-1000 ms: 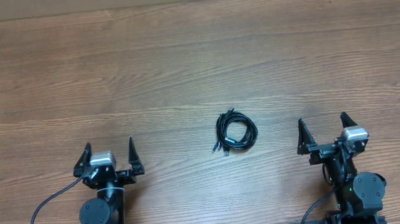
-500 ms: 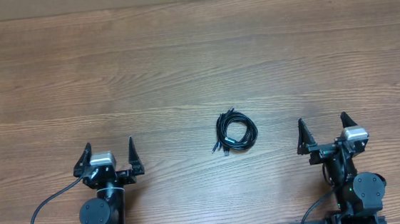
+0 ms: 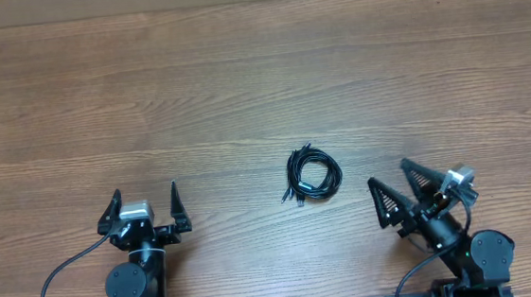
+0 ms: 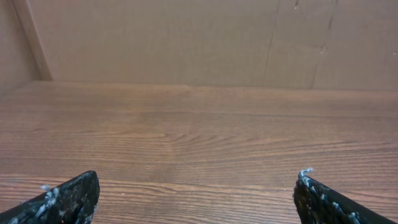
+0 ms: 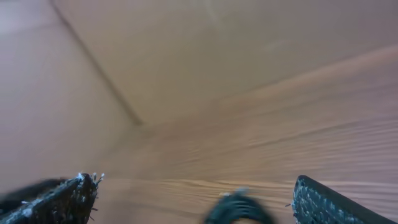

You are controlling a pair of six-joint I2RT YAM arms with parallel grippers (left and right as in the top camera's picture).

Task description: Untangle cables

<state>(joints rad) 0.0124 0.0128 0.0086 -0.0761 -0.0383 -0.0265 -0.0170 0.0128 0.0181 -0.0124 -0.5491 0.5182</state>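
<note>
right gripper (image 3: 386, 172) and left gripper (image 3: 144, 188) both wide, empty. grabbing the whole coil of cables (image 3: 313, 175) at frame centre could cinch the tangle rather than free a strand.

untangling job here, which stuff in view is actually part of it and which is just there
Part of the job:
- cables, in one small black coil
- left end effector, open, apart from the coil
- right end effector, open, apart from the coil

Just there:
- wooden table
- thick wire feeding the left arm
- brown wall behind the table
</note>
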